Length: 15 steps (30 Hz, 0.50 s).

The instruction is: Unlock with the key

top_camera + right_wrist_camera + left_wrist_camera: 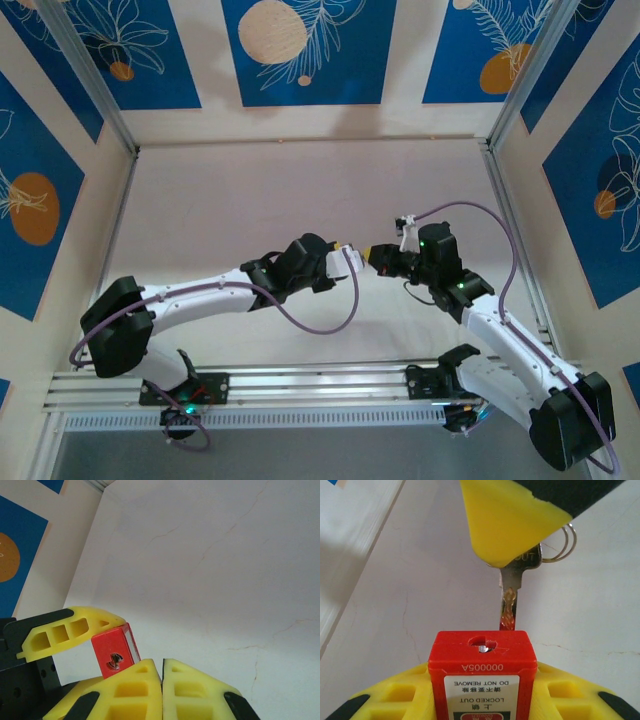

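White table [395, 605] behind, right pincer [162, 666] pinching key [512, 590] should centre its offset tip on keyhole [484, 643] of padlock [482, 680] clamped in left pincer [347, 262].

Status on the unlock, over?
Left claw clamped on red padlock. Right claw shut on key. Key tip just off the keyhole, not inserted. Nothing between them.
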Each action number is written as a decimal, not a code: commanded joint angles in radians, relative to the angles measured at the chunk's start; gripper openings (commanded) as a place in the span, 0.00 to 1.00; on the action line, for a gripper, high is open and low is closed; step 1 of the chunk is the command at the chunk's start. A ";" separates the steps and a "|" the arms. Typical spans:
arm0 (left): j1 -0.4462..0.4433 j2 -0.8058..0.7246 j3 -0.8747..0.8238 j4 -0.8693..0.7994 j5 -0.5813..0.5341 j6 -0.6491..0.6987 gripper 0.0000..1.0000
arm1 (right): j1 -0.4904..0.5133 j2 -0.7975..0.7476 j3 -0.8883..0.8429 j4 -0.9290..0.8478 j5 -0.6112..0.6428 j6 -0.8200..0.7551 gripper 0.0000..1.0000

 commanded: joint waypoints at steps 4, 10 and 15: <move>-0.011 0.023 -0.001 0.004 -0.001 0.008 0.20 | 0.005 -0.043 0.029 -0.001 0.030 -0.003 0.00; -0.011 0.037 0.017 -0.014 0.007 -0.004 0.20 | 0.005 -0.051 0.029 0.005 0.011 0.005 0.00; -0.014 0.036 0.022 -0.017 0.006 -0.005 0.20 | 0.009 -0.031 0.025 0.019 -0.007 0.012 0.00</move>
